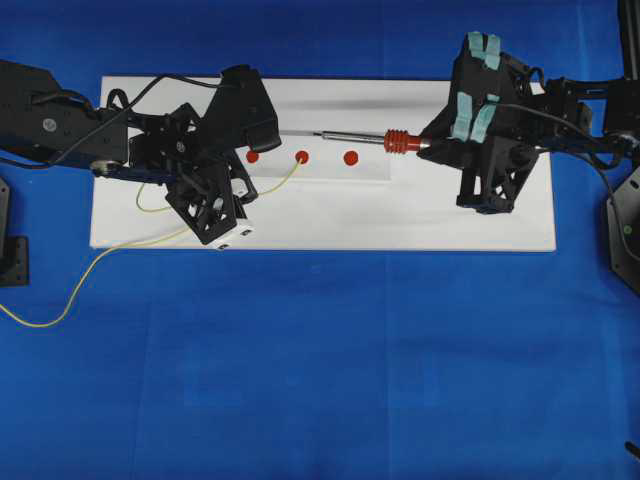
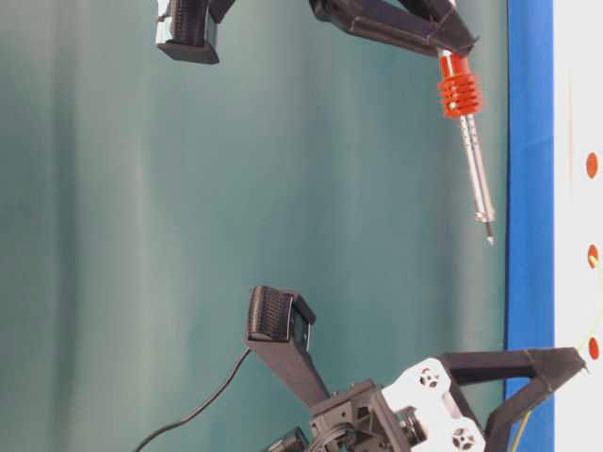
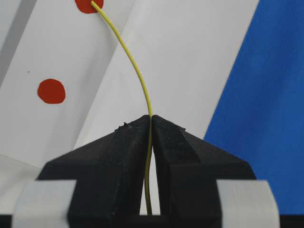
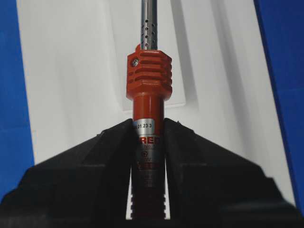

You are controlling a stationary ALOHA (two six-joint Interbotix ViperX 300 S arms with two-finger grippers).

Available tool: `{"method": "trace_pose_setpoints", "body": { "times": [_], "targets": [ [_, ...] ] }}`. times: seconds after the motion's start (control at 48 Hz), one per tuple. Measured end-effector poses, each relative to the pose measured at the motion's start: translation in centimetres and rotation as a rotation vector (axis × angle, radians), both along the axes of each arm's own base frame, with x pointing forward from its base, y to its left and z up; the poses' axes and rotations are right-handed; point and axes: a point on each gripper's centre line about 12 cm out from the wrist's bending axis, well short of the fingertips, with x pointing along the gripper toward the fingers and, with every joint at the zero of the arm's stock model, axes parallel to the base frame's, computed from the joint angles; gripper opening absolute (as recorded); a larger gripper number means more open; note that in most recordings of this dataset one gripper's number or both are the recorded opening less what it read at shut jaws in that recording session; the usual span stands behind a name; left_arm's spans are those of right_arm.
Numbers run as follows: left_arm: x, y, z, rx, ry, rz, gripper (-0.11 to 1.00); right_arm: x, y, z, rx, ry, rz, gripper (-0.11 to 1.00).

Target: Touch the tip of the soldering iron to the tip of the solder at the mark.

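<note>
- Left pincer (image 3: 151,124) is clenched on the solder (image 3: 135,71), the yellow wire pinched right at the fingertips, with a short curved length reaching out ahead.
- In the left wrist view, the free end of that wire sits on a red dot (image 3: 85,4) on the white board (image 1: 400,215); from overhead it looks to be the middle of the three dots.
- The rest of the solder trails off the board and loops away across the blue table (image 1: 320,370).
- Right pincer (image 4: 148,142) is clamped on the soldering iron (image 4: 148,85), gripping the red-orange handle just behind the ribbed collar. A good spot: rigid, and well back from the tip.
- From table level, the iron hangs tilted, tip down, clear above the board. From overhead its dark tip stops short of the middle dot, so no contact yet.
- Handling, as I judge it: the iron is stiff and light, so it should go where the wrist points it.
- The solder is the tricky one: thin, springy, easily bent. A firm nudge from the iron could flick its end off the mark, so the touch wants to be gentle.
</note>
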Motion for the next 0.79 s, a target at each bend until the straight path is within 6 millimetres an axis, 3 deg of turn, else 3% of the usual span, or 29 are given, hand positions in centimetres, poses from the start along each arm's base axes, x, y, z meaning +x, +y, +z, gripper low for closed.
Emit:
{"method": "trace_pose_setpoints", "body": {
  "times": [0.375, 0.792],
  "targets": [
    [0.0, 0.0, 0.0, 0.0, 0.0, 0.0, 0.03, 1.0, 0.3, -4.0, 0.027, 0.124, 0.016, 0.07],
    [0.0, -0.2, 0.0, 0.0, -0.002, -0.006, 0.03, 1.7, 0.1, -4.3, 0.024, 0.113, 0.013, 0.07]
  ]
}}
